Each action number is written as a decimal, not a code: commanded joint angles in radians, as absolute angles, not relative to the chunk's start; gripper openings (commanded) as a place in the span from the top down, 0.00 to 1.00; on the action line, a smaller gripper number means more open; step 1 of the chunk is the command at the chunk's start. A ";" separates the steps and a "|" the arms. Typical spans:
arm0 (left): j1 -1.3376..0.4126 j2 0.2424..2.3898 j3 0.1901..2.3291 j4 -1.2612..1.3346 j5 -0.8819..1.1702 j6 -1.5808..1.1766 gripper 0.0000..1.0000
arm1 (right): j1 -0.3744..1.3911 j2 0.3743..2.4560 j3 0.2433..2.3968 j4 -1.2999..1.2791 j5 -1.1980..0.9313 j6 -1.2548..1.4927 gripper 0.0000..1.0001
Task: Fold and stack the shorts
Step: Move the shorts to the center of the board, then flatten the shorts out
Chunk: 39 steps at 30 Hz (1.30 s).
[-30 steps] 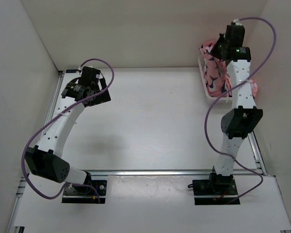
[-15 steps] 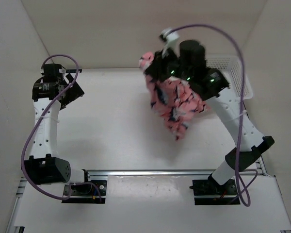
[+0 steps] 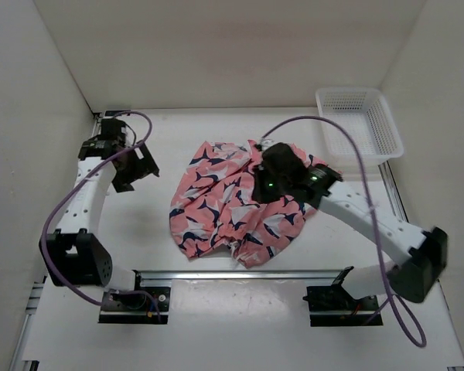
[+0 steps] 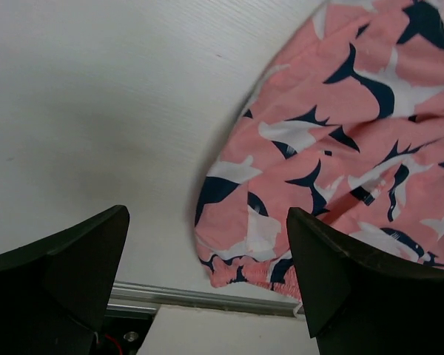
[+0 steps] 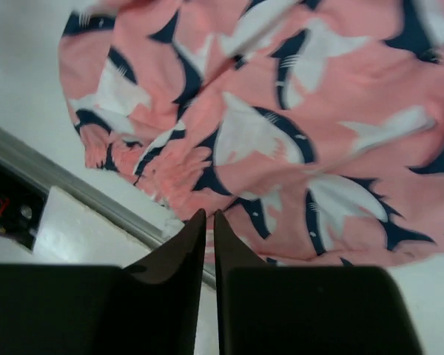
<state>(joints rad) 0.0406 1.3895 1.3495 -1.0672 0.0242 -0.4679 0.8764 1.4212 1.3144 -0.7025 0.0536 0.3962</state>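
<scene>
The coral-pink shorts (image 3: 230,207) with navy-and-white shark shapes lie rumpled and spread on the middle of the white table. My right gripper (image 3: 272,179) hovers over their upper right part. In the right wrist view its jaws (image 5: 209,214) are closed together with no fabric between the tips, and the shorts (image 5: 281,111) lie below. My left gripper (image 3: 134,165) is open to the left of the shorts, apart from them. In the left wrist view (image 4: 207,216) its wide-open fingers frame the shorts' lower left edge (image 4: 340,148).
A white mesh basket (image 3: 392,130) stands at the far right corner, with nothing showing in it. A metal rail (image 3: 240,273) runs along the near table edge just below the shorts. White walls close in the left, back and right.
The right arm carried the shorts from the basket to the table's middle, where they now lie spread. The left arm swung toward the shorts' left side.
</scene>
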 commanded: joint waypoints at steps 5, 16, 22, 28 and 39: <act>-0.110 1.574 1.289 -1.009 0.069 -0.469 0.01 | 0.758 1.195 1.027 -0.641 -0.009 0.807 0.29; -0.251 1.700 1.092 -0.851 0.175 -0.617 0.06 | 0.512 0.959 0.635 -0.614 -0.156 1.035 0.05; -0.244 1.767 1.167 -0.839 0.164 -0.614 0.90 | 0.460 0.971 0.578 -0.580 -0.176 1.023 0.13; -0.186 1.848 1.420 -0.974 0.049 -0.594 0.90 | 0.460 1.019 0.603 -0.560 -0.146 0.979 0.23; -0.137 1.994 1.877 -1.152 -0.091 -0.535 0.81 | 0.451 1.028 0.632 -0.560 -0.110 0.948 0.57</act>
